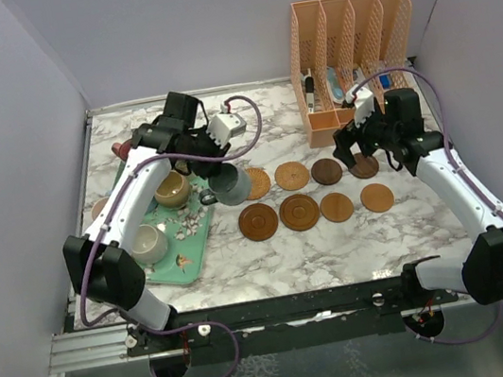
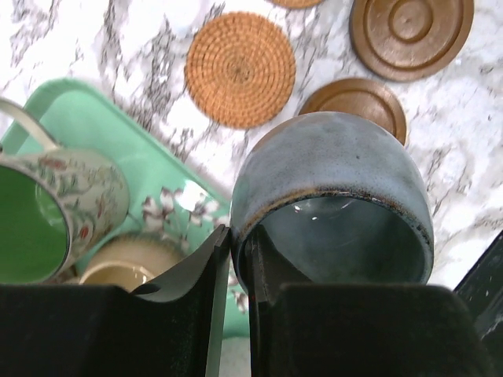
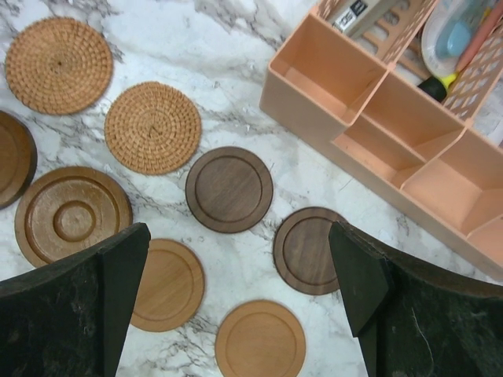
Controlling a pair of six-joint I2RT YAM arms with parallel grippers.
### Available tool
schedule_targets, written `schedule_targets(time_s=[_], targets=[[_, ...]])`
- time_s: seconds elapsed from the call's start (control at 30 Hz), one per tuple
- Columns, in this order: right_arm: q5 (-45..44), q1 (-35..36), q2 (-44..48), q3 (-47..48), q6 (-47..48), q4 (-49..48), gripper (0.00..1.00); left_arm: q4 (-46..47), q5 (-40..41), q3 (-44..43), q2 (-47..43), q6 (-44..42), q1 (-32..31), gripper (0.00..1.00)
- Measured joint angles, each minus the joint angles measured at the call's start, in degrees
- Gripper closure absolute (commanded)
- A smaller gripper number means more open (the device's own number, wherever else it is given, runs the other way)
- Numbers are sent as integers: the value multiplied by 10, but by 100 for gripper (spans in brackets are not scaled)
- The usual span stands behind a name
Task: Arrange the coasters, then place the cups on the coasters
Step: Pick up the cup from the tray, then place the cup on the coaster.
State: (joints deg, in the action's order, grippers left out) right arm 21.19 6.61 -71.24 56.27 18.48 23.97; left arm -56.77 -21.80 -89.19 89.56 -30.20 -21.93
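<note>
Left pincer point(image 2: 236, 245) pinching rim of one grey-blue cup point(image 2: 330, 173); right pincer point(image 3: 238, 255) spread wide above eight coasters point(image 3: 229, 188).

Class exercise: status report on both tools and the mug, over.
Left tool shut on rim of grey-blue glazed ceramic mug, beside mint-green floral tray. Right tool open above round wooden and woven coasters. Visible coasters all bare.

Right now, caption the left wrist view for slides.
Left gripper pinching the rim of a grey-blue glazed ceramic mug beside a mint-green floral tray.
</note>
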Motion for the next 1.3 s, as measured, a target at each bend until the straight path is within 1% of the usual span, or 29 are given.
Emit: schedule_targets(time_s=[0.2,0.47,0.6,0.8,1.0,1.13,1.3], targets=[[19,0,0,40,-5,3,5,46,3,-35,56,40,-47,100],[47,0,0,46,-32,2,12,85,15,-116,147,93,-81,100],[63,0,1,46,-43,0,15,89,38,-157,189,125,-96,100],[95,0,5,74,-61,0,18,126,93,-193,227,193,-137,100],[148,0,9,114,-91,-14,20,174,145,-218,255,270,-160,100],[174,2,7,120,-109,-17,22,204,225,-238,274,308,-177,100],[177,10,5,108,-130,-33,26,227,316,-238,280,369,-202,100]])
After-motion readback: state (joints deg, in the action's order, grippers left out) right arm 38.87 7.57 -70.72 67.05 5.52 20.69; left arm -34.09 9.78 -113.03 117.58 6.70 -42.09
